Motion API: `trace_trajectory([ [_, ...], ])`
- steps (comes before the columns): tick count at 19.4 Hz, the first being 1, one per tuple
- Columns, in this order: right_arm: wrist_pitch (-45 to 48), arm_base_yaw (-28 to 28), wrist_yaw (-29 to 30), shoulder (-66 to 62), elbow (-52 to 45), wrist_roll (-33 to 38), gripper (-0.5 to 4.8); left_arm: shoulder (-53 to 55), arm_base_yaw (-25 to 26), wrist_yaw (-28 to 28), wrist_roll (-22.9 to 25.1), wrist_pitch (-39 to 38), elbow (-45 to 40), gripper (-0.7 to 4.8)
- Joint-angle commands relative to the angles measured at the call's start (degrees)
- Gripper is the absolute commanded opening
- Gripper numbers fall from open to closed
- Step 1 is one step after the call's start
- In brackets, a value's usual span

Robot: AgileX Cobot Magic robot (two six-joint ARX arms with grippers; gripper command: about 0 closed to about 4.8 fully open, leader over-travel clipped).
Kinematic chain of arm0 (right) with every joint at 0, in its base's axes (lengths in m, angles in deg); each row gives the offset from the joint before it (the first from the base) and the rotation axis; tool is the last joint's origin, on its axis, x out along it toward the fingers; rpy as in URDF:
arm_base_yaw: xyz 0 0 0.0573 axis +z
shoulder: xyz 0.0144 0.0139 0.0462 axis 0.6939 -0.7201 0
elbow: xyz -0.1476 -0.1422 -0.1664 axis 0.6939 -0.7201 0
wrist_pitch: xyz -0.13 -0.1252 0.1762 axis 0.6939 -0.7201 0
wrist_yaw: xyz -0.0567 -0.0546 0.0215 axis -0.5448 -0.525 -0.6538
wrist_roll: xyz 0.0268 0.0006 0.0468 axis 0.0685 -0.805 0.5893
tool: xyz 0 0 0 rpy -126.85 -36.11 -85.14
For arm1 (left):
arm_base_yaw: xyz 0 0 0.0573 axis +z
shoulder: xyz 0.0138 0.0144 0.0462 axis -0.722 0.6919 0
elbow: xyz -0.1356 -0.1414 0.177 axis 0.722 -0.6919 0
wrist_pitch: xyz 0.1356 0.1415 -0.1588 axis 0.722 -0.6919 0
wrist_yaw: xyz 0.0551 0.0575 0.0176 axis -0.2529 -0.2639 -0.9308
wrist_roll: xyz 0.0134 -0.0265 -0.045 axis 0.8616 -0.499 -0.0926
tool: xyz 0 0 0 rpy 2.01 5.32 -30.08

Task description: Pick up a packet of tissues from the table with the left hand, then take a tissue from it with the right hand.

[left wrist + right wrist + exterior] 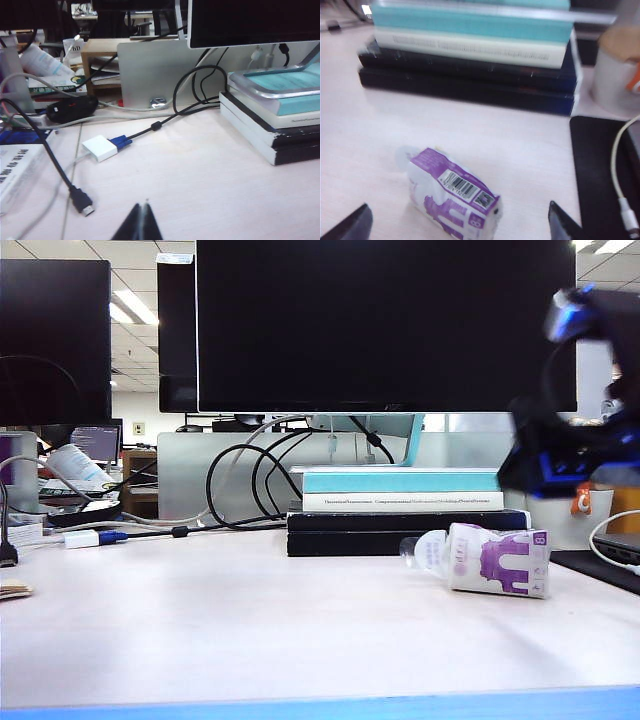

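Pale grey-white desk top (200, 620) with a blue front edge carries one soft purple-and-white plastic packet of tissues (497, 560), lying on its side with its long axis across the exterior view, barcode face up. It lies lower than and to the left of the right gripper's (462, 220) wide-spread fingers. Four stacked books (400, 508) sit beyond it. Left gripper (141, 220) is closed on nothing, over bare desk, packet out of its view.

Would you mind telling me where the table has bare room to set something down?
The widest free patch of the table runs from its blue front edge to the stacked books, left of the packet of tissues. The far-left edge is crowded with cables and an adapter. On the right, the open right tool is up in the air, above and to the right of the packet; the shut left tool hovers over bare tabletop.
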Motion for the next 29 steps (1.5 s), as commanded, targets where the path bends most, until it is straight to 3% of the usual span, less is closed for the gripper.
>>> trace_trajectory([
  [1, -8.48, 0.02, 0.42, 9.70, -0.02, 0.11, 4.71, -0.22, 0.02, 4.33, 0.46, 1.20, 0.17, -0.06],
  [5, -17.33, -1.55, 1.68, 23.91, -0.02, 0.11, 4.71, -0.17, 0.13, 5.31, 0.02, 1.33, 0.17, -0.06],
  [7, -19.63, -10.21, 2.71, 38.73, -0.09, 0.11, 4.71, -0.09, 0.15, 3.78, 0.07, 0.87, 0.15, -0.06],
  [9, -19.61, -13.84, 2.23, 43.76, -0.07, 0.11, 4.71, -0.09, 0.15, 3.30, 2.80, 0.76, 0.15, -0.06],
  [11, -20.00, -16.37, 2.27, 49.59, -0.09, 0.11, 4.71, -0.11, 0.15, 2.38, 1.51, 0.90, 0.15, -0.05],
  [13, -20.46, -17.07, 2.32, 53.59, -0.09, 0.11, 4.71, -0.15, 0.15, 2.36, -0.87, 0.87, 0.15, -0.05],
  [18, -20.68, -17.07, 2.25, 60.50, -0.09, 0.09, 4.71, -0.11, 0.15, 2.60, -0.90, 0.26, 0.15, -0.05],
  [22, -26.69, -17.07, 2.47, 60.52, -0.11, 0.09, 4.71, -0.11, -0.63, 2.80, -0.92, -0.44, 0.13, -0.05],
  [24, -30.69, -17.11, 3.34, 60.63, -0.11, 0.09, 4.71, -0.26, -4.61, -2.36, -0.90, -1.01, -0.02, -0.05],
  [26, -33.51, -17.20, 3.78, 60.57, -0.11, 0.09, 4.71, -3.69, -8.41, -2.12, -0.90, -1.14, -1.14, -0.05],
  [29, -34.18, -17.20, 6.14, 60.59, -0.13, 0.09, 4.71, -15.80, -8.00, -0.83, -0.90, -4.85, -2.19, -0.05],
])
